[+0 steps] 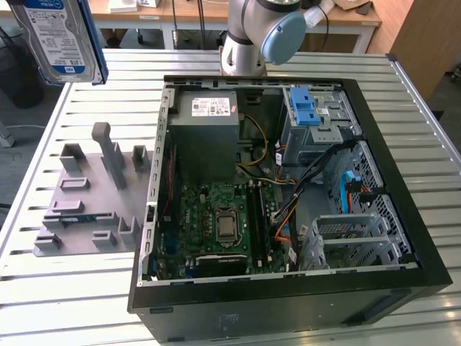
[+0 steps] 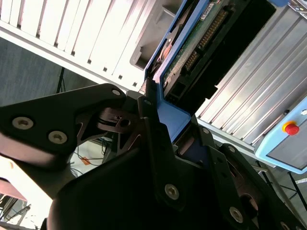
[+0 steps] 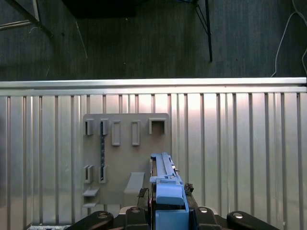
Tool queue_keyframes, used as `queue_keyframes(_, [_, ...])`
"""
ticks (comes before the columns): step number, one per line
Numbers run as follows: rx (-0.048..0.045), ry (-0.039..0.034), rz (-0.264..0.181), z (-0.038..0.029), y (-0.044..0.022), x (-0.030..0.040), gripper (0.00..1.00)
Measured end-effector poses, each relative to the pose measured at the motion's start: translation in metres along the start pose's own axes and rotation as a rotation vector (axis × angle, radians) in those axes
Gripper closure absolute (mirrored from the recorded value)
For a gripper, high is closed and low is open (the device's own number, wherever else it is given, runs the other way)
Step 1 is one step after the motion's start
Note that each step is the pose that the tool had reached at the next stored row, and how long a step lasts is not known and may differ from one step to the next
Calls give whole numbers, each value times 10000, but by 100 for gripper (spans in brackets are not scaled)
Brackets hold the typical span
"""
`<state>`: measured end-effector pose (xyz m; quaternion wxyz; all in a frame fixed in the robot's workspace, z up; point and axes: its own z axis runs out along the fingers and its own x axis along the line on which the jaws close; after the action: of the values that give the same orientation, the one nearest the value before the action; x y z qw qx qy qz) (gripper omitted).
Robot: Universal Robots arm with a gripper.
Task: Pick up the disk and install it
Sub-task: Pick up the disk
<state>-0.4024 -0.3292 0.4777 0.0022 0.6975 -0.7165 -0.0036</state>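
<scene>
We see a slatted metal counter (image 1: 72, 303) carrying an open black computer case (image 1: 288, 310), which lies on its side with its inside facing up. Behind the case's far wall stands the base of the robot arm (image 1: 248, 43). Just beside the case, on the exterior view's left, a grey fixture plate (image 1: 79, 209) with raised slots and posts lies flat on the counter.

Inside the case, a grey power supply (image 1: 205, 137) with a white sticker sits against the far wall. The green motherboard (image 1: 216, 223) lies nearer the front wall. A light-blue latch bracket (image 1: 306, 108) sits on the drive cage in the case's far corner, on the exterior view's right.

The disk (image 1: 61, 36) is outside the case, lifted well clear of the counter. It hangs off the case's far corner on the exterior view's left, on the fixture plate's side, with its blue-and-white label facing the camera. In the second wrist view the gripper (image 2: 168, 115) holds the disk (image 2: 192, 48) by its blue carrier frame, and the black fingers (image 2: 151, 124) are clamped on either side of it. In the first wrist view we look along the disk's (image 3: 165, 177) edge, with the fixture plate (image 3: 124, 143) on the counter beyond it.
</scene>
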Motion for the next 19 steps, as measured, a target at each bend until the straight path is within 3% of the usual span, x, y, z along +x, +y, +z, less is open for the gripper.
queue_keyframes(8, [-1,0,-1,-1,-18,0,64])
queue_keyframes(19, [-1,0,1,-1,-96,-3,64])
